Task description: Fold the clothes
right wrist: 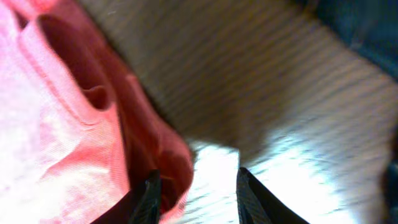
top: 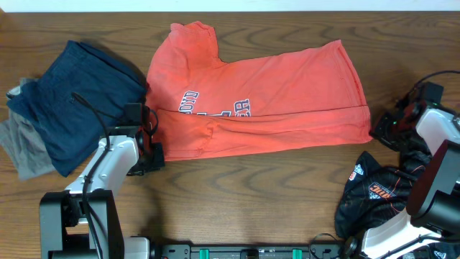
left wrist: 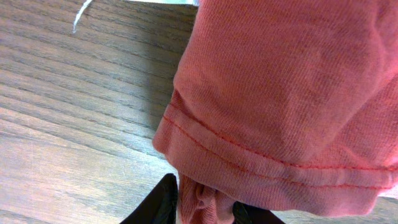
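A brown wooden table (top: 251,194) with clear grain fills the view under soft light.

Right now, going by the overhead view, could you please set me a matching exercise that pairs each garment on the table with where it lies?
Things:
1. orange T-shirt
2. navy garment
3. grey garment
4. black garment

Places:
A. lower right of the view
B. spread across the middle
C. left edge, partly under another garment
D. left side, lying on top of another garment

Pairs: 1-B, 2-D, 3-C, 4-A
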Robot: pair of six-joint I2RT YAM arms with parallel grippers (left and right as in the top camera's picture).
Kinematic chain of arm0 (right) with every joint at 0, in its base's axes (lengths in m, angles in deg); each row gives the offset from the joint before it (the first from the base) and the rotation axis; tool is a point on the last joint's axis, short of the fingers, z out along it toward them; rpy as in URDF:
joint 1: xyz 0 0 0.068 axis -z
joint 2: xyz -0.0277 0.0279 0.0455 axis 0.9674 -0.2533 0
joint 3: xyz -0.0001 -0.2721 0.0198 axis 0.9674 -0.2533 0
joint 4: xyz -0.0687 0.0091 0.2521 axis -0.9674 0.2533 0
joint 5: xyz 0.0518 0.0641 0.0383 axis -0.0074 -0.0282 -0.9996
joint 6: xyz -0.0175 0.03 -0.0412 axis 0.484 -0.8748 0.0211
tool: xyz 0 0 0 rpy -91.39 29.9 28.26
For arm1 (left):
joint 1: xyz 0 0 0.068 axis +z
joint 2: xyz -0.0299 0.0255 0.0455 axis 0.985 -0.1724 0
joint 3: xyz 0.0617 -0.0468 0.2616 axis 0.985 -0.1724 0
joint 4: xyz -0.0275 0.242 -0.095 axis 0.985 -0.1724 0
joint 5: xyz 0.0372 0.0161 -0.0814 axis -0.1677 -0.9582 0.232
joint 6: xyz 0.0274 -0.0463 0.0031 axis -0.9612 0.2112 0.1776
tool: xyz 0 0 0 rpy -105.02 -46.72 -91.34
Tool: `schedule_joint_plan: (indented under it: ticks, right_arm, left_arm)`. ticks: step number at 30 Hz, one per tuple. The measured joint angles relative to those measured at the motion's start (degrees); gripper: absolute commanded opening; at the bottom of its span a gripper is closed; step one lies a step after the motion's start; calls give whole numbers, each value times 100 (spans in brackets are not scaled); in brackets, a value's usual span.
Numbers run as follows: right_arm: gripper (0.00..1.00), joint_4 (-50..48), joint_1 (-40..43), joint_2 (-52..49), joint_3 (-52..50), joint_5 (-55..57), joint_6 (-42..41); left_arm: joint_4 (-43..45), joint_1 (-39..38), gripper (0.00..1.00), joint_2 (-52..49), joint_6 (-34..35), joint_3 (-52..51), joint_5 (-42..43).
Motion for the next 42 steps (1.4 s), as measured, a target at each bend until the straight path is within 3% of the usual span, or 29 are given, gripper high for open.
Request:
schedule_joint_plan:
  ticks: [8,17,26,33,35,42]
  right_arm:
    - [40,35,-22,74,22,-85,-168]
    - [40,70,9,844,243,-142,-223]
    - [37,70,-177,376,85,-142,-221]
    - [22,63,-271,-116,15,-129,-238]
    - [3,90,-271,-116,15,-72,-227]
    - [1,280,-271,-114,17,293,-280]
  left_arm:
    - [0,0,27,0,0,0,0]
    - [0,0,27,0,0,0,0]
    - [2,0,27,0,-2,0,0]
    - [2,0,26,0,0,0,0]
    - [2,0,27,0,-2,0,0]
    - [4,0,26,0,-2,0,0]
